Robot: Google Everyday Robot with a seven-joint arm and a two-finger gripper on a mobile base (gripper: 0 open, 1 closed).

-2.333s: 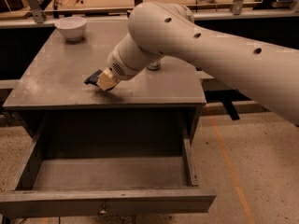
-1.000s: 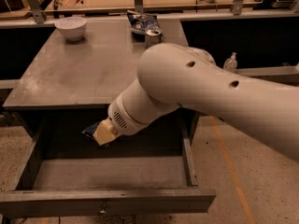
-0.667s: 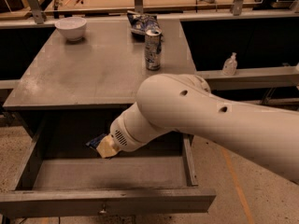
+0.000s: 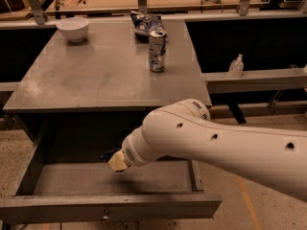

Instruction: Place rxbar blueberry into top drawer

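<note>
Arm dropped lower: end effector (image 4: pixel 116 163) now sits inside the open drawer (image 4: pixel 110 206), just above its floor, releasing the bar (image 4: pixel 109 154). Only a navy corner shows, lettering unreadable. Can (image 4: pixel 156 51), bowl (image 4: pixel 73 28) on counter (image 4: pixel 96 75).

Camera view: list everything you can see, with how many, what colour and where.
bowl: one, white, back left on table.
can: one, silver-blue, upright, back right on table.
chip bag: one, blue-white, behind can.
bottle: one, clear, on right ledge.
top drawer: one, grey, open under table.
rxbar blueberry: one, navy, being released in drawer.
arm: one, white, from right.
gripper: one, beige, above drawer, releasing the bar.
</note>
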